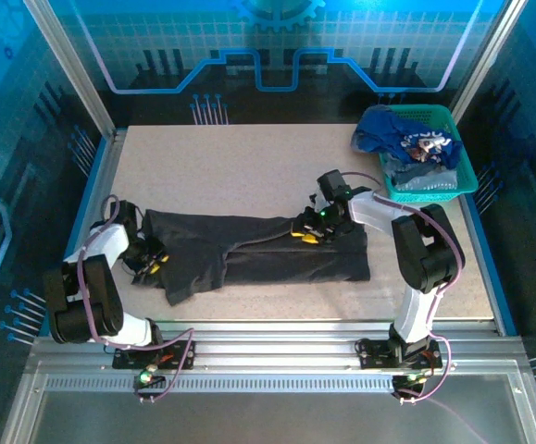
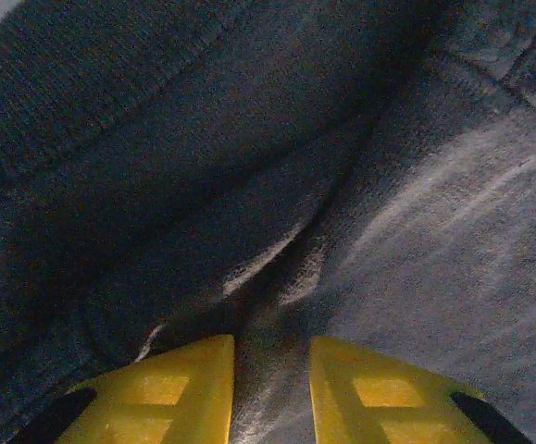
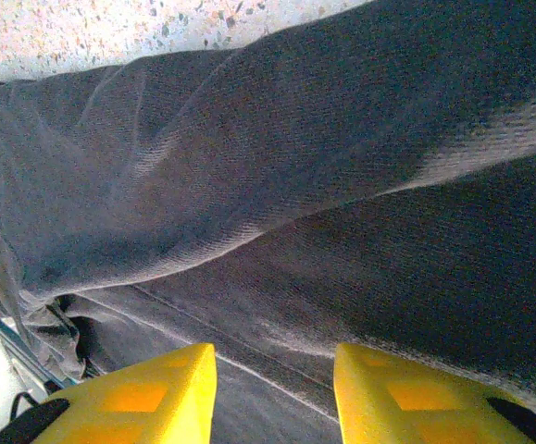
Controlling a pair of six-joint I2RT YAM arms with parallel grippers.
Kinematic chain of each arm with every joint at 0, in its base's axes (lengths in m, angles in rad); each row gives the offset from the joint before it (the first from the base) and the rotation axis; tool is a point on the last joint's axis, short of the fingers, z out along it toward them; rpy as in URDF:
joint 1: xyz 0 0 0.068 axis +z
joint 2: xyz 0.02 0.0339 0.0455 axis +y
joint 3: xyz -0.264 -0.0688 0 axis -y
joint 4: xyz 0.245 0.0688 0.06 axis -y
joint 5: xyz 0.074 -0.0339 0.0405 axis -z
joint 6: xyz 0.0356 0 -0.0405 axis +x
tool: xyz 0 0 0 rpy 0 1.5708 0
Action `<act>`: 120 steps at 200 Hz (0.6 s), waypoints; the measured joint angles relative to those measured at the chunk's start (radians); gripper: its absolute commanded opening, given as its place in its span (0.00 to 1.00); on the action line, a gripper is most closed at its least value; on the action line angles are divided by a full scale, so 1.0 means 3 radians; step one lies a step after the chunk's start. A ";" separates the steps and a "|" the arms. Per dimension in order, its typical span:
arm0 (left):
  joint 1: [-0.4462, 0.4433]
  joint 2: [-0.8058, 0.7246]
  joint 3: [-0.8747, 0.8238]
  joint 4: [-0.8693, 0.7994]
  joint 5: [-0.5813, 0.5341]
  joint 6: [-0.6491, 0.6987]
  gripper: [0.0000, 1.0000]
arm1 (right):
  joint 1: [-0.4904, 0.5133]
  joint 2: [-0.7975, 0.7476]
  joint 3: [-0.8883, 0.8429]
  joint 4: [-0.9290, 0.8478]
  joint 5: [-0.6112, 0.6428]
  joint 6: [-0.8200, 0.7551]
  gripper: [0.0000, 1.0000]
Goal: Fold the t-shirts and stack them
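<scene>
Charcoal t-shirt [image 1: 268,254] is lying partly folded; we are pinching it with the left gripper [image 2: 272,344]. We cannot tell whether the right gripper [image 3: 272,351] is gripping. The shirts [image 1: 406,139] in the basket [image 1: 425,196] are waiting.

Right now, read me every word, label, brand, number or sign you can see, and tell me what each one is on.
No text here can actually be read.
Pale print on the blue t-shirt in the teal basket: too small and crumpled to read.
On the charcoal t-shirt: no print or label visible.
On the back wall: a gear outline and line pattern, no words.
</scene>
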 measured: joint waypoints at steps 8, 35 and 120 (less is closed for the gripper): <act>0.0000 -0.0004 0.0000 0.0000 -0.0001 -0.0017 0.16 | 0.0000 0.0004 0.0000 -0.0001 0.0000 0.0000 0.39; -0.0004 -0.0099 0.0003 -0.0038 -0.0001 -0.0104 0.00 | 0.0000 0.0032 0.0001 -0.0009 0.0017 0.0008 0.35; -0.0025 -0.0282 0.0477 -0.0458 -0.0041 -0.0366 0.00 | -0.0001 0.0098 0.0039 -0.0081 0.0051 0.0023 0.34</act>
